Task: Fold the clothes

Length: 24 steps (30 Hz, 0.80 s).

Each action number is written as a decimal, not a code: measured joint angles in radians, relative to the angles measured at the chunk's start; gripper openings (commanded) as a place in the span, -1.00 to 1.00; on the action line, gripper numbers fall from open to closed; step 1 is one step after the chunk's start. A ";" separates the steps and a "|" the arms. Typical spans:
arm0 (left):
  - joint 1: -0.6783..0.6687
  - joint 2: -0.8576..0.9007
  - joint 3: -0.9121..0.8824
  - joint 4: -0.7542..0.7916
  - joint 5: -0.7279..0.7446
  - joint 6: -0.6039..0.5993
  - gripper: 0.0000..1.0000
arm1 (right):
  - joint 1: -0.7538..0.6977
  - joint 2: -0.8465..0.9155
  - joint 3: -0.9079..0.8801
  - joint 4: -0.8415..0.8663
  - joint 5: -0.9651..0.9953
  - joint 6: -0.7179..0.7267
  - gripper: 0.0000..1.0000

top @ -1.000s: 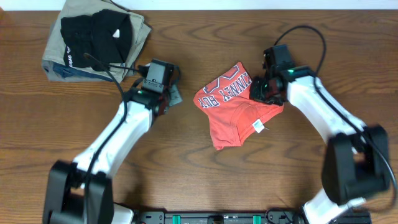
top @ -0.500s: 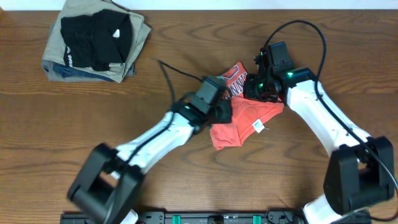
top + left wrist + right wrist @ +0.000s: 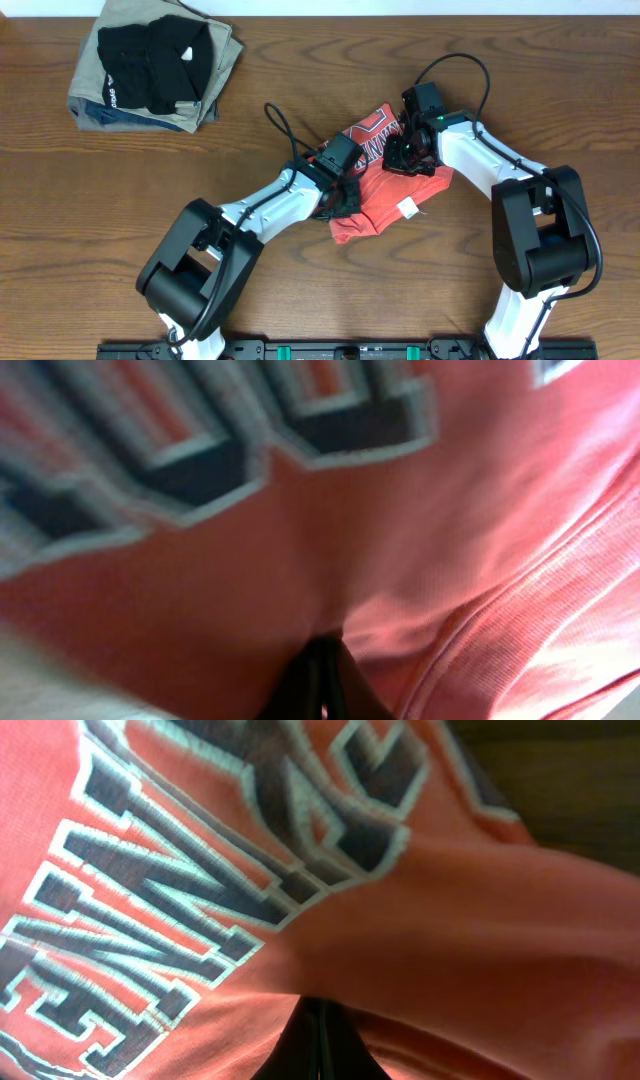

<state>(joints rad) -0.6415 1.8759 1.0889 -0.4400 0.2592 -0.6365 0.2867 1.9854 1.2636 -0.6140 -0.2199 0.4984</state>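
Note:
The red-orange T-shirt [image 3: 385,195] with white-edged block lettering lies crumpled at the table's middle. My left gripper [image 3: 343,190] sits on its left edge; in the left wrist view the fingertips [image 3: 322,675] are together, pinching a fold of the shirt [image 3: 400,510]. My right gripper [image 3: 410,155] sits on the shirt's upper right part; in the right wrist view its fingertips [image 3: 322,1040] are together with shirt fabric [image 3: 450,920] gathered at them. The shirt fills both wrist views.
A folded black garment [image 3: 155,52] lies on a folded khaki garment [image 3: 222,62] at the table's far left corner. The wooden table [image 3: 100,200] surrounds the shirt. Both arms cross over the table's middle from the near edge.
My left arm swung right from near the folded pile to the shirt's left edge and closed on it. My right gripper shifted slightly left on the shirt. The shirt bunched up.

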 measured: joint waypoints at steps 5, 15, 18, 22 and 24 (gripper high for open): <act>0.033 -0.025 0.000 -0.113 -0.005 -0.002 -0.88 | -0.012 -0.005 0.003 -0.059 0.023 0.031 -0.98; 0.051 -0.292 -0.039 -0.166 -0.140 -0.003 -0.85 | -0.035 -0.170 -0.003 -0.130 0.086 0.055 -0.52; 0.051 -0.379 -0.037 -0.069 -0.203 -0.002 -0.82 | -0.032 -0.229 -0.002 -0.085 0.087 0.060 -0.09; 0.051 -0.397 -0.036 0.093 -0.283 0.026 -0.81 | -0.023 -0.226 -0.002 0.019 0.084 0.052 -0.07; 0.051 -0.376 -0.037 0.154 -0.306 0.035 -0.81 | -0.014 -0.207 -0.003 0.074 0.080 0.047 -0.17</act>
<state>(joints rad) -0.5907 1.4998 1.0523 -0.2859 -0.0471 -0.6010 0.2722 1.7782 1.2610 -0.5404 -0.1398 0.5457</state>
